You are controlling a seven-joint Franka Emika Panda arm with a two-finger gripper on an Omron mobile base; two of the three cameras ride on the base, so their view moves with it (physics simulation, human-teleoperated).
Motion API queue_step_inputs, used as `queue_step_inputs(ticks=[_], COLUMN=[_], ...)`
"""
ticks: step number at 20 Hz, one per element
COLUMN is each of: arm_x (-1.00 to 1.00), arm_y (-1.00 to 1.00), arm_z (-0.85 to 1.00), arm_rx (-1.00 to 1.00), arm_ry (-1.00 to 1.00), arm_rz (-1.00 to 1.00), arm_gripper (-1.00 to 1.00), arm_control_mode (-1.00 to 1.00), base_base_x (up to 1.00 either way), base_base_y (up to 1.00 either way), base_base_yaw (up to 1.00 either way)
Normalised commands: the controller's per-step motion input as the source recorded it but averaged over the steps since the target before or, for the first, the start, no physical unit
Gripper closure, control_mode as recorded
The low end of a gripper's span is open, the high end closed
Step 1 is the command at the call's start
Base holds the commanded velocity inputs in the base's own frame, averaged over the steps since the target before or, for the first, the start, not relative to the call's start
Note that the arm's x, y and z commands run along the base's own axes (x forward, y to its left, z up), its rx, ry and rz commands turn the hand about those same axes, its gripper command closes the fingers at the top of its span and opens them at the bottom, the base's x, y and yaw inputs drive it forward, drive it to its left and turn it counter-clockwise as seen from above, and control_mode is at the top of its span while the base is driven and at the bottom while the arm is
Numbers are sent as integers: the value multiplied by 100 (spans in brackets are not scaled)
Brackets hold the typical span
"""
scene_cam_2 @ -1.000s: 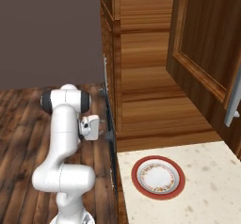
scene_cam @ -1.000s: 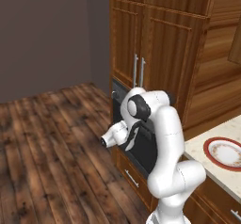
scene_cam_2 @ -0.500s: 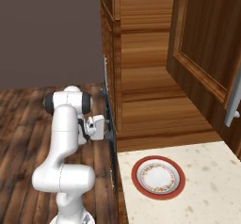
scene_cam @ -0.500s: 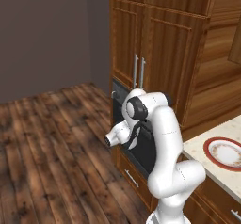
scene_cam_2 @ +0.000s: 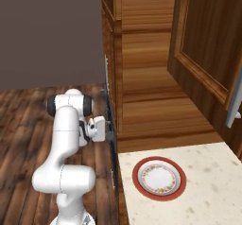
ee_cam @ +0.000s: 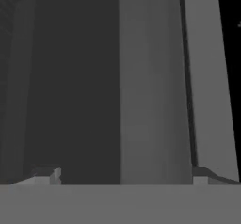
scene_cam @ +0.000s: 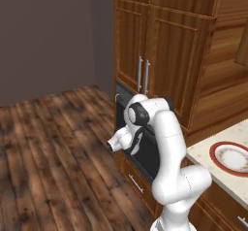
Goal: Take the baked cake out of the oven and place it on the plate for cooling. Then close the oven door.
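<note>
The oven [scene_cam: 122,104] is set in the wooden cabinet wall, and its dark grey oven door [scene_cam: 148,153] stands shut and upright. My gripper [scene_cam_2: 110,135] is open, right at the door's front. In the hand view the pale bar handle [ee_cam: 150,86] runs close between my two fingertips [ee_cam: 47,176], and I cannot tell whether they touch it. The gripper [ee_cam: 123,178] holds nothing. The red-rimmed white plate [scene_cam_2: 138,174] lies bare on the speckled counter, also seen as the plate [scene_cam: 216,151] at the right. The baked cake is hidden.
Tall wooden cabinets [scene_cam: 164,36] with silver handles rise above the oven. A drawer [scene_cam: 133,181] sits under it. A shut cabinet door [scene_cam_2: 208,54] hangs over the counter [scene_cam_2: 208,200]. Wooden floor [scene_cam: 53,162] spreads out to the left of the arm.
The hand has moved in toward the oven door, bringing the fingertips up to the handle. The jaws have stayed wide apart.
</note>
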Motion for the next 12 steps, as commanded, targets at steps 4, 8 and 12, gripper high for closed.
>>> queue_step_inputs(ticks=[4, 8, 12], arm_x=[40, 36, 21], arm_y=[-25, -27, -24], arm_z=[-16, -9, -4], arm_rx=[0, 0, 2], arm_ry=[15, 24, 30], arm_rz=[0, 0, 0], arm_gripper=[100, 100, 100], arm_control_mode=[-100, -100, -100], base_base_x=[0, 0, 0], base_base_y=[0, 0, 0], base_base_yaw=[0, 0, 0])
